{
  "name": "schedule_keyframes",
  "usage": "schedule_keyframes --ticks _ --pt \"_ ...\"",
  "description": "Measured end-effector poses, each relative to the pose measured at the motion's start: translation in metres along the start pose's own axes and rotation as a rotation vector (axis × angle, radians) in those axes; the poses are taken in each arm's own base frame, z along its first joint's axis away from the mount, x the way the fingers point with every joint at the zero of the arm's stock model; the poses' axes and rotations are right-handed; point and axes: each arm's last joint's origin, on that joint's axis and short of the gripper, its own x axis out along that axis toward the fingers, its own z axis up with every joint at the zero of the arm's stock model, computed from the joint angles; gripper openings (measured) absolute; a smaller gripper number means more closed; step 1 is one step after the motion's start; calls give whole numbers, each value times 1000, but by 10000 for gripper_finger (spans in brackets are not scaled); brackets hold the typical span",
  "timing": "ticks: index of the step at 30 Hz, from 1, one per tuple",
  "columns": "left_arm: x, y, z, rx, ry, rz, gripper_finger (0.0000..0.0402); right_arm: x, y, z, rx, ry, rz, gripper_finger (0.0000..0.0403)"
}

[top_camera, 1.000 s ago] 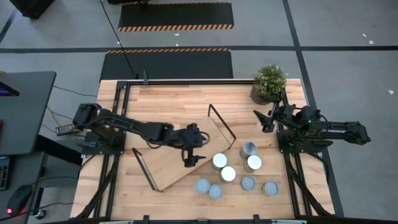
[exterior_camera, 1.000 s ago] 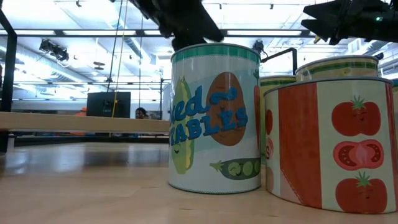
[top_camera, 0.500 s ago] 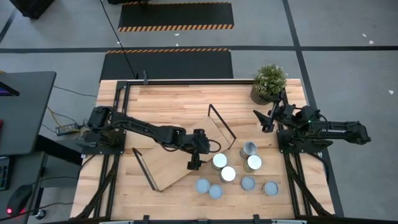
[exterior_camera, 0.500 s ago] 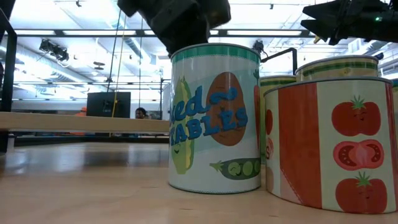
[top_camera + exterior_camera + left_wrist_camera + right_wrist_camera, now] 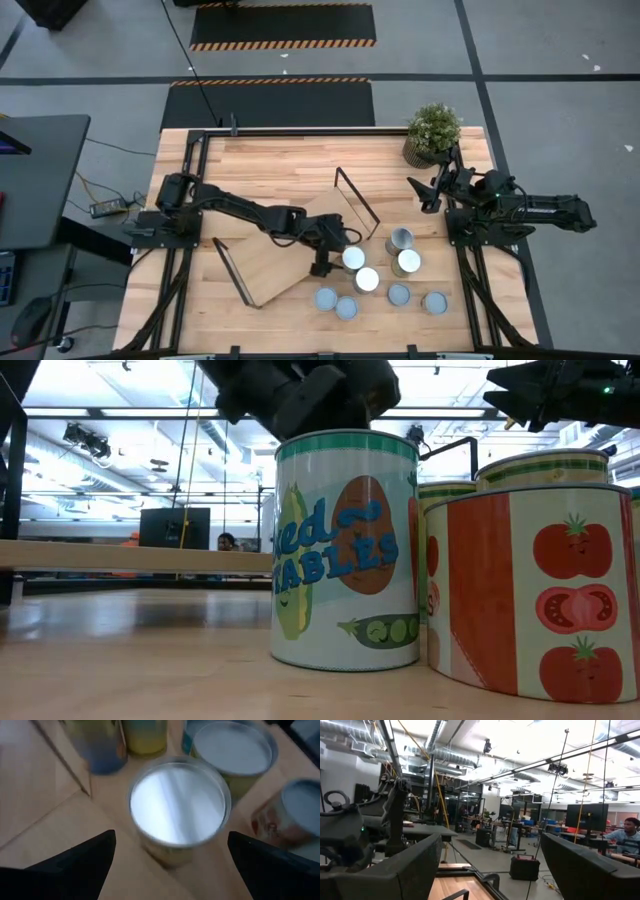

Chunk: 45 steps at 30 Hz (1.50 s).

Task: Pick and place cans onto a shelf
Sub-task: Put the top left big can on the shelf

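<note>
Several cans stand upright in a cluster at the table's near right; the nearest to my left gripper is a shiny-topped can (image 5: 353, 258), also in the left wrist view (image 5: 177, 810). My left gripper (image 5: 322, 264) is open, raised just left of that can, its fingers (image 5: 75, 865) apart on either side without touching. The shelf (image 5: 285, 255), a light-wood board with black wire loops (image 5: 355, 200) at its ends, sits slantwise at mid-table, raised above the tabletop in the low view (image 5: 130, 555). My right gripper (image 5: 425, 192) is open and empty, held up near the plant.
A potted plant (image 5: 433, 130) stands at the far right corner. In the low view a vegetables-label can (image 5: 345, 550) and a tomato-label can (image 5: 530, 590) stand close to the camera. Bare tabletop (image 5: 270, 165) lies at the far left.
My left gripper has moved from over the shelf board toward the table's right edge and a little toward the near edge, coming up beside the shiny-topped can. The cans and the shelf have stayed in place.
</note>
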Motion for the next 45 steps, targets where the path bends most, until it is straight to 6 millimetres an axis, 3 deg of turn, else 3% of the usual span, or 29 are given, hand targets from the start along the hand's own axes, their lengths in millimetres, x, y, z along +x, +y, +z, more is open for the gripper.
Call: schedule_keyframes --ticks 5,17,34,40,45 --pt "12 -1 -4 17 -26 -17 391 0 1 -1 -1 3 15 348" --pt "18 -3 -2 10 -93 -42 385 0 1 0 -1 0 19 348" --pt "20 -7 0 -17 -119 -47 330 0 1 0 -1 0 18 348" --pt "18 -5 1 -40 -122 -44 330 0 1 -1 -1 3 19 348" --pt "-2 -3 16 -37 -162 -35 330 0 1 -1 -1 3 19 348"
